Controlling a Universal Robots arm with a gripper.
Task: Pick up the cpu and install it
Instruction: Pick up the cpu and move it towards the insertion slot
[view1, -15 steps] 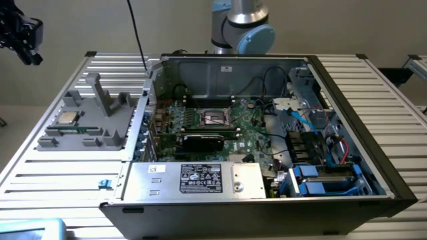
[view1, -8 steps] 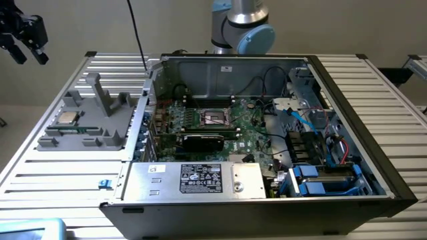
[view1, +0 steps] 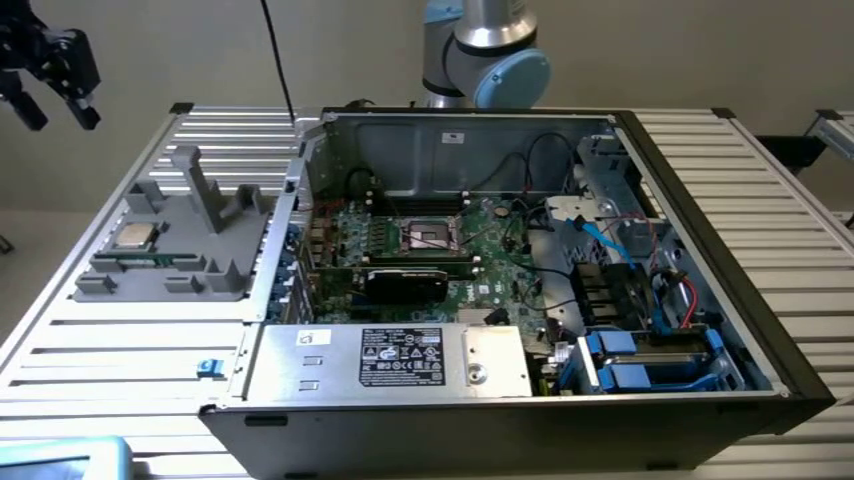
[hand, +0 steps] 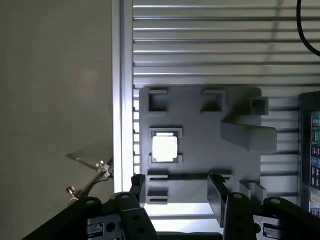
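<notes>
1. Silver cpu (view1: 135, 236) sat in the grey fixture (view1: 214, 250), at the exterior view's left of the PC case (view1: 400, 430).
2. Jaws stood wide apart, gripping nothing, well above the cpu.

The arm (view1: 487, 50) rises from behind the far edge of the surface, about midway along it. Its grey joint housing with a pale blue cap shows there, and the links above it pass out of the exterior view. The black gripper (view1: 56, 105) hangs high in the air out past the far corner of the surface at the exterior view's left, pointing downward. In the wrist view the gripper (hand: 178, 187) looks straight down over that side edge of the surface. Its two dark jaws stand wide apart and parallel, gripping nothing, with black linkage bars spreading out behind them.
</notes>
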